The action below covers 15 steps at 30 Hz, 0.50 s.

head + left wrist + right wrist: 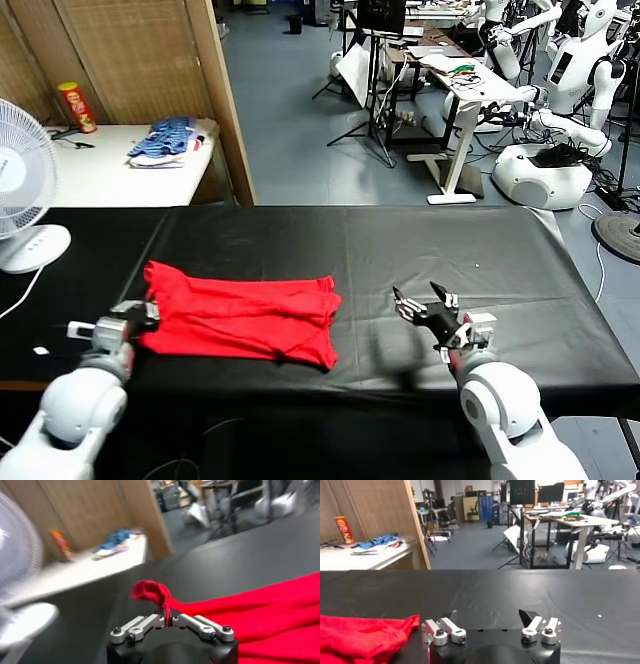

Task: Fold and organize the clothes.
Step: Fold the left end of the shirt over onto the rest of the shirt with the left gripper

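Red T-shirt [240,318] partly folded on the black table [450,250], and we grip its edge.

Our left gripper [141,313] is clenched on a raised bunch of the T-shirt's hem, at the shirt's left end. Our right gripper [425,301] hovers well to the right of the T-shirt, jaws spread wide, grasping nothing.

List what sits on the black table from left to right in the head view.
Fan base → left gripper, shut on the shirt's left edge → red T-shirt → bare black table → right gripper, open and holding nothing.
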Each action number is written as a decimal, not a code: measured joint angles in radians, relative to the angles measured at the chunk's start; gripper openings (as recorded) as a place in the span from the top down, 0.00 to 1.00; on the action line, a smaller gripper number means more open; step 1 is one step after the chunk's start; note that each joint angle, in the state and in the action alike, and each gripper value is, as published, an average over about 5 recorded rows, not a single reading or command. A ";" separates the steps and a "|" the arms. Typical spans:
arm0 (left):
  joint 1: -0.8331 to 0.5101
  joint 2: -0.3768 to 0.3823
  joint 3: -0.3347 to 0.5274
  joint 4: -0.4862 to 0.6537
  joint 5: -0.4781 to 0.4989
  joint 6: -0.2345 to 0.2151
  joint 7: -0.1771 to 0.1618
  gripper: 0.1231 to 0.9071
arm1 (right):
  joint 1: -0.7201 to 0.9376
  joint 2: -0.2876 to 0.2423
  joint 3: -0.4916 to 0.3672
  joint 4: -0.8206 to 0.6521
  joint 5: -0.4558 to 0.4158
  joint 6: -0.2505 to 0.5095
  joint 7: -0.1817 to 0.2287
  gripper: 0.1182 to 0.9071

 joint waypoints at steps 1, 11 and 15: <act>-0.009 -0.021 0.018 -0.018 -0.036 0.021 -0.018 0.96 | -0.002 0.001 0.003 0.000 -0.001 0.000 0.000 0.14; -0.107 -0.221 0.194 -0.081 -0.295 0.079 -0.115 0.96 | -0.015 0.018 0.017 0.000 -0.012 0.002 0.000 0.14; -0.130 -0.276 0.232 -0.074 -0.310 0.077 -0.120 0.96 | -0.009 0.021 0.009 -0.004 -0.015 0.002 0.000 0.14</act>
